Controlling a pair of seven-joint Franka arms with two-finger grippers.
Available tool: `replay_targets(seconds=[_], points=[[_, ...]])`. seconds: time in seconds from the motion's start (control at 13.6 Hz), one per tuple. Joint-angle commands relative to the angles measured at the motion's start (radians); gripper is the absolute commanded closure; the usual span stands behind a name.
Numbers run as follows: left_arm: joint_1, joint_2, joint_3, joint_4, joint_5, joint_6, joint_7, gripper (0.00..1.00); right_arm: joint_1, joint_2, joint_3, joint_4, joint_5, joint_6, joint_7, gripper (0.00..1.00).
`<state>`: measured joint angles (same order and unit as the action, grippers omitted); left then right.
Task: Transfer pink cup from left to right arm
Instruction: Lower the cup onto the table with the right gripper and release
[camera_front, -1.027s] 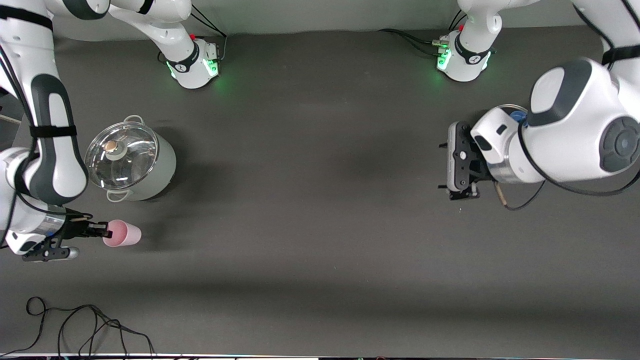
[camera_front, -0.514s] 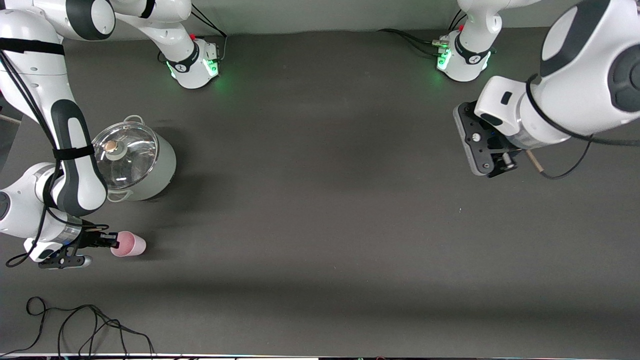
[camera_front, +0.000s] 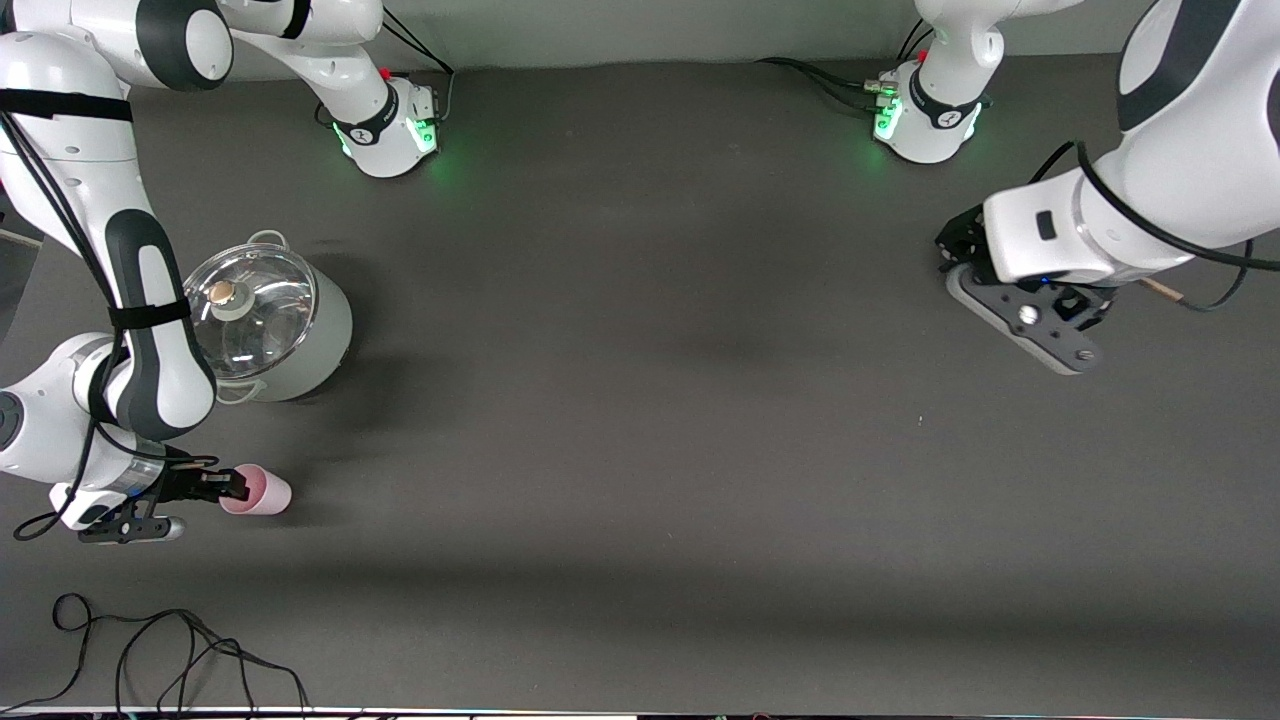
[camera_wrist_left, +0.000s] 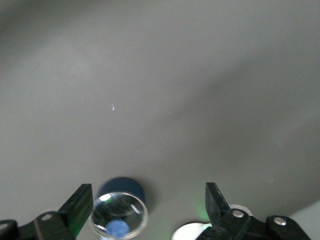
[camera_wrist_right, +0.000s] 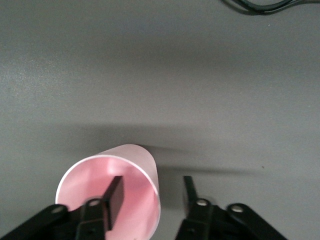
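The pink cup (camera_front: 262, 493) stands on the mat at the right arm's end of the table, nearer to the front camera than the steel pot. In the right wrist view its open mouth (camera_wrist_right: 107, 200) faces the camera. My right gripper (camera_front: 234, 489) is open and straddles the cup's wall: one finger (camera_wrist_right: 114, 197) is inside the cup, the other finger (camera_wrist_right: 189, 191) is outside, with a gap to the wall. My left gripper (camera_front: 1030, 325) is wide open and empty, up in the air over the left arm's end of the table (camera_wrist_left: 147, 205).
A steel pot with a glass lid (camera_front: 260, 325) stands beside the right arm. A blue pot with a glass lid (camera_wrist_left: 119, 212) sits below my left gripper, hidden in the front view. A black cable (camera_front: 150, 650) lies near the front edge.
My right gripper has brought the pink cup down and slightly nearer to the front camera, and the cup has turned more upright. My left arm has lifted and swung toward its own end, turning its gripper.
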<state>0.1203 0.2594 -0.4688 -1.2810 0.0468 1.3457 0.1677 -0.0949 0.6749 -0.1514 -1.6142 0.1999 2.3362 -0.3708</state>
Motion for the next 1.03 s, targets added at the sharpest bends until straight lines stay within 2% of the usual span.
replay_targets(seconds=[0.0, 0.15, 0.29, 0.51, 0.73, 0.95], points=[[-0.007, -0.005, 0.042, 0.017, 0.019, -0.022, -0.222, 0.0, -0.006, -0.001, 0.0, 0.027, 0.03, -0.052, -0.028, 0.0], [-0.007, -0.005, 0.105, 0.035, 0.019, -0.025, -0.222, 0.0, -0.006, -0.023, -0.002, 0.037, 0.023, -0.106, -0.02, 0.0], [-0.008, -0.003, 0.131, 0.038, 0.034, -0.046, -0.22, 0.0, 0.003, -0.049, -0.007, 0.054, 0.007, -0.18, -0.019, 0.0], [-0.01, 0.003, 0.134, 0.064, 0.137, -0.037, -0.221, 0.0, 0.003, -0.144, -0.023, 0.076, -0.049, -0.328, -0.017, 0.0], [0.005, 0.011, 0.134, 0.049, 0.128, -0.046, -0.232, 0.0, 0.014, -0.254, -0.039, 0.106, -0.065, -0.513, -0.011, 0.0], [0.004, 0.008, 0.133, 0.045, 0.127, -0.066, -0.234, 0.0, 0.017, -0.366, -0.031, 0.102, -0.091, -0.644, 0.054, 0.0]])
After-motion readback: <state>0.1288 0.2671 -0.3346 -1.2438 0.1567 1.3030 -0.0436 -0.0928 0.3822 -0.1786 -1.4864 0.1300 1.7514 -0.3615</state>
